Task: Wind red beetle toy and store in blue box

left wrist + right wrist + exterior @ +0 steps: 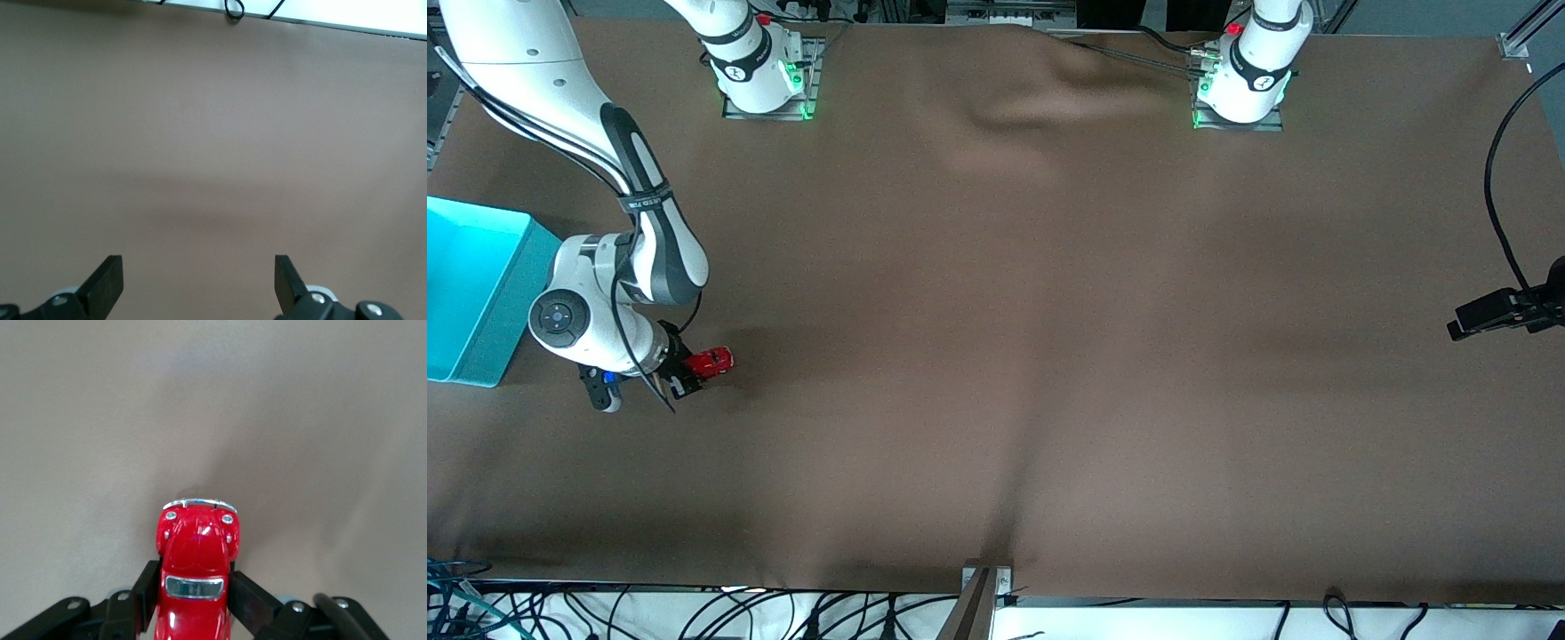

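Right gripper (694, 373) fingers clamp red beetle toy (713, 363) beside blue box (471, 289).

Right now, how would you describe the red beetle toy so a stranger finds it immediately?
Start at the blue box at the right arm's end of the table. Beside it, the right gripper is shut on the red beetle toy, the only glossy red car here.

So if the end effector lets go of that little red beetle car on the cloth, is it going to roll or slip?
The red beetle toy probably rolls readily, being a wheeled car. Its glossy rounded shell looks slippery, so the right end effector, shut on its sides, may lose it. It seems rigid and light.
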`<action>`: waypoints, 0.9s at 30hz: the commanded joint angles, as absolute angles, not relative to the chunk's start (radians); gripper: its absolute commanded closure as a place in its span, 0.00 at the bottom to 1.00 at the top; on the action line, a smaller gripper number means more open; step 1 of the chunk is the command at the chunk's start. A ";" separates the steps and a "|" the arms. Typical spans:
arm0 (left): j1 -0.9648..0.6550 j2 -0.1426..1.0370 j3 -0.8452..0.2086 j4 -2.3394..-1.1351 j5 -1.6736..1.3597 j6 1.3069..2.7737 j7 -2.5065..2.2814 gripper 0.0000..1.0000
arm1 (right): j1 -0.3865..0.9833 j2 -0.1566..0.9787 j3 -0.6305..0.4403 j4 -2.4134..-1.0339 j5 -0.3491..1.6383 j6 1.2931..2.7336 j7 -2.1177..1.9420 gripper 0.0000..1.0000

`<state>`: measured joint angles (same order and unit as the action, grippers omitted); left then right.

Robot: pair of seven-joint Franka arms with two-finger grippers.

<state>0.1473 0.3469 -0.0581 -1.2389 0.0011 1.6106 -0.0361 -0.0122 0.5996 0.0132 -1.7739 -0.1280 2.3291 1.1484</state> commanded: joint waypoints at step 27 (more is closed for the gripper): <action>0.147 0.347 -0.057 -1.223 0.015 1.592 -0.020 0.00 | -0.023 0.453 0.032 -1.761 -0.175 2.019 0.546 1.00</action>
